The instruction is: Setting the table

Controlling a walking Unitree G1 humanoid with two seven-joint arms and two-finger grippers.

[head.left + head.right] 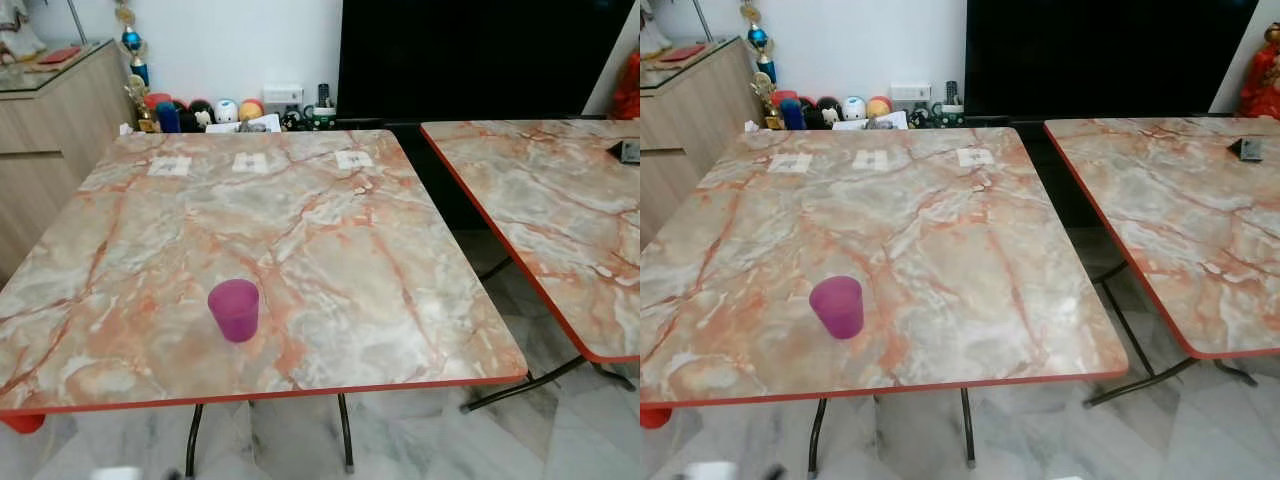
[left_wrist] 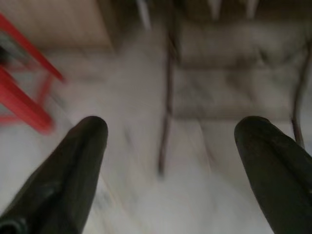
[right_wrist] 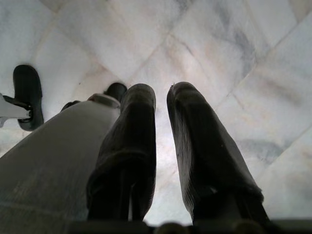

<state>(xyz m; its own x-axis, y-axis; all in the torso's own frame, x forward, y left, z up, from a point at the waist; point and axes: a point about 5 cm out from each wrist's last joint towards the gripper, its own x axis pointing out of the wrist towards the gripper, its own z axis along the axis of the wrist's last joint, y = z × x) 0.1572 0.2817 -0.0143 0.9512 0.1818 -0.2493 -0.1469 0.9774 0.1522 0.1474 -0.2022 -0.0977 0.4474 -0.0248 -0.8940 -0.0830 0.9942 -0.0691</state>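
1 purple cup (image 1: 234, 309) stands on the bench (image 1: 330, 250). Left gripper (image 2: 170, 146) released, right gripper (image 3: 161, 126) nearly clenched, empty — approach the cup squarely, fingers wide.

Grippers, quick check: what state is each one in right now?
Left gripper: open, fingers wide apart, holding nothing, over the floor.
Right gripper: nearly shut, narrow gap, holding nothing, pointing at the floor.

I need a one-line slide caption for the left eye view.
A translucent purple plastic cup stands upright near the front edge of a red-rimmed marble-patterned folding table.
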